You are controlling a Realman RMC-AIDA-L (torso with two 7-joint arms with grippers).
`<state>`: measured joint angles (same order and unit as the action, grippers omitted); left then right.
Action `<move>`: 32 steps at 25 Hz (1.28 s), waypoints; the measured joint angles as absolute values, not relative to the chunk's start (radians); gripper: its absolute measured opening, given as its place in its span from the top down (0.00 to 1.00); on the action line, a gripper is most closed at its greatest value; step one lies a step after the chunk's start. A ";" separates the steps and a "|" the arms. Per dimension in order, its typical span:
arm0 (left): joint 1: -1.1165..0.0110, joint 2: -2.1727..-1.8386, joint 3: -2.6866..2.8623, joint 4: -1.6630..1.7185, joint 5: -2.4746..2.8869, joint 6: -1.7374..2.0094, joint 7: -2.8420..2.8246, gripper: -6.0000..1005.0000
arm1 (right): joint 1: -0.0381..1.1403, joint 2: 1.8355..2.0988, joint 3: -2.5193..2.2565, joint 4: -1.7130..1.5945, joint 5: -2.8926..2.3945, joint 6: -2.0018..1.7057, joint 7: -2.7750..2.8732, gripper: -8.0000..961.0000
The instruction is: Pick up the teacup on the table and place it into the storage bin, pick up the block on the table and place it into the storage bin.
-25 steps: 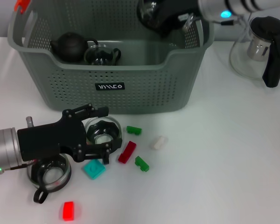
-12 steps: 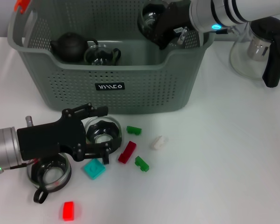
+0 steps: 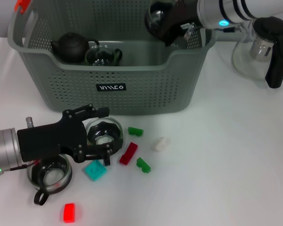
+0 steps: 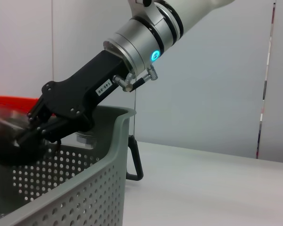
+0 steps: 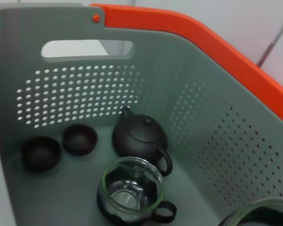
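Over the back right corner of the grey-green storage bin [image 3: 132, 75], my right gripper [image 3: 166, 23] is shut on a glass teacup [image 3: 158, 14]. The left wrist view shows that gripper [image 4: 30, 134] above the bin's rim [image 4: 108, 141]. In the right wrist view the held teacup's rim [image 5: 254, 214] hangs over the bin's inside [image 5: 85, 94]. In front of the bin, my left gripper [image 3: 106, 135] hovers open above a second glass teacup [image 3: 104, 134] on the table. Red [image 3: 128, 153], teal [image 3: 94, 170], green [image 3: 135, 131] and white [image 3: 160, 143] blocks lie beside it.
The bin holds a dark teapot [image 5: 139, 136], a glass cup [image 5: 129, 188] and two small dark cups [image 5: 79, 139]. A third glass teacup [image 3: 49, 174] sits under my left arm. Another green block [image 3: 143, 165] and red block [image 3: 69, 213] lie nearby. A glass pitcher [image 3: 259, 47] stands at the right.
My right gripper dipped with its teacup over the bin's back right corner and shifted slightly right. The left gripper and the cup below it have not moved.
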<state>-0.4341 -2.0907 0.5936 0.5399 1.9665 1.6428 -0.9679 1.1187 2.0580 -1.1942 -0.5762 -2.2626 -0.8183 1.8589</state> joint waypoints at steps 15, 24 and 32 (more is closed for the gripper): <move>-0.433 -2.089 0.593 0.540 1.966 1.649 -0.968 0.14 | 1.086 2.058 -1.170 -0.711 -2.299 -0.879 1.916 0.41; -0.423 -2.087 0.586 0.544 1.966 1.652 -0.968 0.14 | 0.864 2.091 -1.101 -1.119 -2.157 -1.059 1.909 0.33; -0.425 -2.088 0.586 0.545 1.963 1.653 -0.970 0.14 | 0.566 2.095 -1.101 -1.321 -1.795 -1.252 1.756 0.33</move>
<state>-0.4248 -2.0881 0.5857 0.5447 1.9633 1.6529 -0.9701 0.5656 2.0951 -1.1007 -1.3210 -1.7946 -1.2518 1.7557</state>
